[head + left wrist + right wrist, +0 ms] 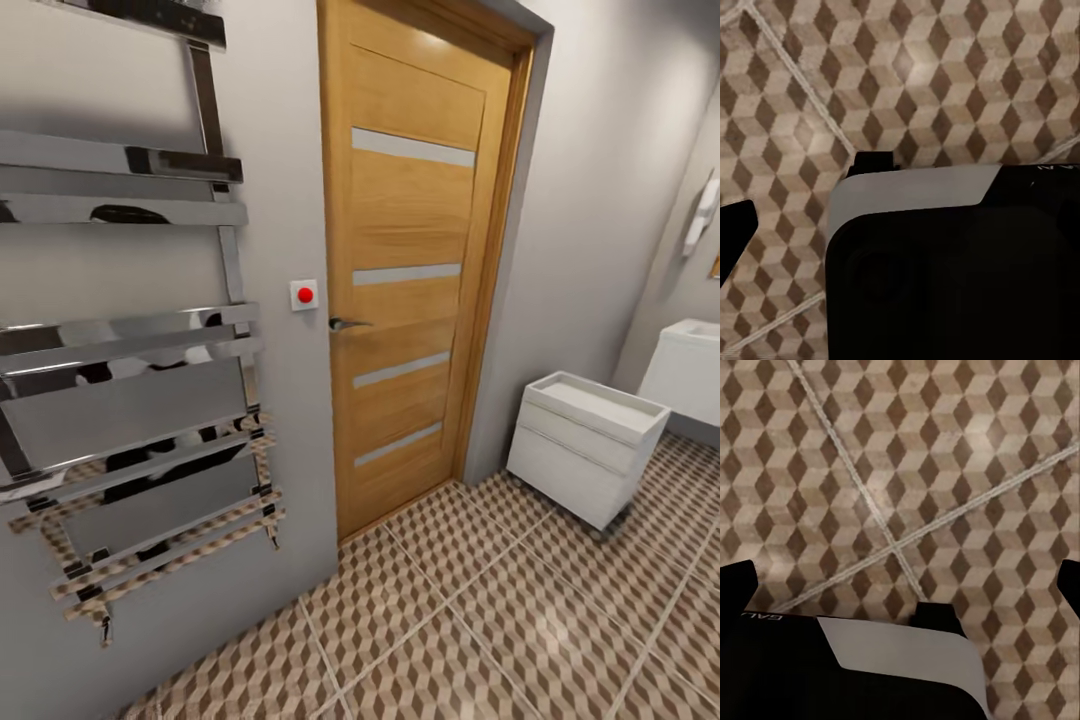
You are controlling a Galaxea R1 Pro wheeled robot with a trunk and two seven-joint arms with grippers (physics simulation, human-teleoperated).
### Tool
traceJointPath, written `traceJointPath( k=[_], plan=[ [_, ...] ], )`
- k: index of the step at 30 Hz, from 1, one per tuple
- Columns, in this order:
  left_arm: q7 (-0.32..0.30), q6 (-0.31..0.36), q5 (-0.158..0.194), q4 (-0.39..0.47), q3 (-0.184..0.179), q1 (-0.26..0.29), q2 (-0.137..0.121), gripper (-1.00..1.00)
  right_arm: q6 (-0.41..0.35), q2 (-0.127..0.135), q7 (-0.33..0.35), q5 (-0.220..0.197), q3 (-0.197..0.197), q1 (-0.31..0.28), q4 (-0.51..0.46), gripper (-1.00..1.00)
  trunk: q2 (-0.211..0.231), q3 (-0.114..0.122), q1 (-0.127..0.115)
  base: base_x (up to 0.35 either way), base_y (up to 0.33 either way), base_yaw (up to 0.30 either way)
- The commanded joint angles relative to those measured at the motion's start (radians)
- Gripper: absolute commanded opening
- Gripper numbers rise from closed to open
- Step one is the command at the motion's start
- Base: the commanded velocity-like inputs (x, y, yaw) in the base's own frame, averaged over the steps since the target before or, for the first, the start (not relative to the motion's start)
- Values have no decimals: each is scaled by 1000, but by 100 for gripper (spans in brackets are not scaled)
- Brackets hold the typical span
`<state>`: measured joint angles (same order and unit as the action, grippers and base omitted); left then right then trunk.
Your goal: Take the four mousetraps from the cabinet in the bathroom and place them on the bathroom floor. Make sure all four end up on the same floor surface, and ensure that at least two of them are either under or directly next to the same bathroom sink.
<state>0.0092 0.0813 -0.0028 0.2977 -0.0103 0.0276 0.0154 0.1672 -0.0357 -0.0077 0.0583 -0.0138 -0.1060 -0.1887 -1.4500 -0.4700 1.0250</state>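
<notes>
Pincers hang over the bathroom floor (945, 472); both are open and holding nothing. No mousetraps here. The sink (690, 370) sits at the right edge. The robot might bump the boxy white drawer unit (585, 445) or shiny towel rail (130, 330). The door (420, 260) is smooth wood.

A glossy black rounded robot body housing (945, 285) carries a pale grey-white panel (911, 191) with a slanted edge along its top. In the right wrist view the same black casing (810, 675) bears a white wedge-shaped panel (907, 652) and small pale lettering too blurred to read. Dark, blunt black fingertips (736, 585) show at the sides.
</notes>
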Motion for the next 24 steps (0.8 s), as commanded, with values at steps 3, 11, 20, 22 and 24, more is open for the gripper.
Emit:
traceJointPath(
  k=[3,11,20,22,24],
  plan=[
    [0,0,0,0,0,0,0,100,0,0,0,0,0,0,0,100,0,0,0,0,0,288],
    [0,0,0,0,0,0,0,100,0,0,0,0,0,0,0,100,0,0,0,0,0,288],
    [0,0,0,0,0,0,0,100,0,1,0,0,0,0,0,100,0,-1,0,0,0,288],
    [0,0,0,0,0,0,0,100,0,2,0,0,0,0,0,100,0,-2,0,0,0,288],
    [0,0,0,0,0,0,0,100,0,2,0,1,0,0,0,100,0,-3,0,0,0,287]
  ],
)
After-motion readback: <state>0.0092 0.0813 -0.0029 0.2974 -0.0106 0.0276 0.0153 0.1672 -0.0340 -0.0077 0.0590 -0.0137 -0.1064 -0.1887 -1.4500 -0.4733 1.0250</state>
